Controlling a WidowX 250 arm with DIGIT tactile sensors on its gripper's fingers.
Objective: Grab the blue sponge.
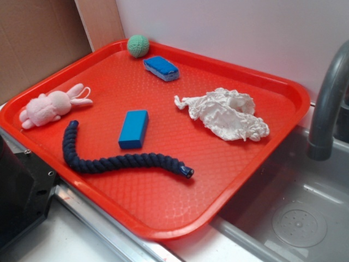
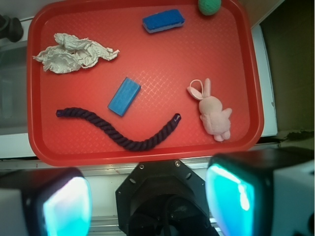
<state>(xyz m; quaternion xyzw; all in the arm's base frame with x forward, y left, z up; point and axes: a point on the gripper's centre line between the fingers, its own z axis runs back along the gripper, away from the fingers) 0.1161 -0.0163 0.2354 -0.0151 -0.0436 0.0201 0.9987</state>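
Gripper [image 2: 147,196] spread wide, empty, short of tray [image 2: 34,98]; reach far edge, blue sponge [image 2: 163,21], skip blue block [image 2: 124,96], straddle narrow width

A red tray [image 2: 147,147] seen from above. Near its far edge lies the blue sponge [image 2: 163,20], with a green ball [image 2: 209,6] at the far right corner. A crumpled white cloth [image 2: 74,52] sits far left. A blue block [image 2: 124,96] lies mid-tray, a dark rope [image 2: 118,130] curves nearer, and a pink bunny [image 2: 212,113] lies right. The gripper [image 2: 147,196], fingers spread apart, hangs off the tray's near edge.
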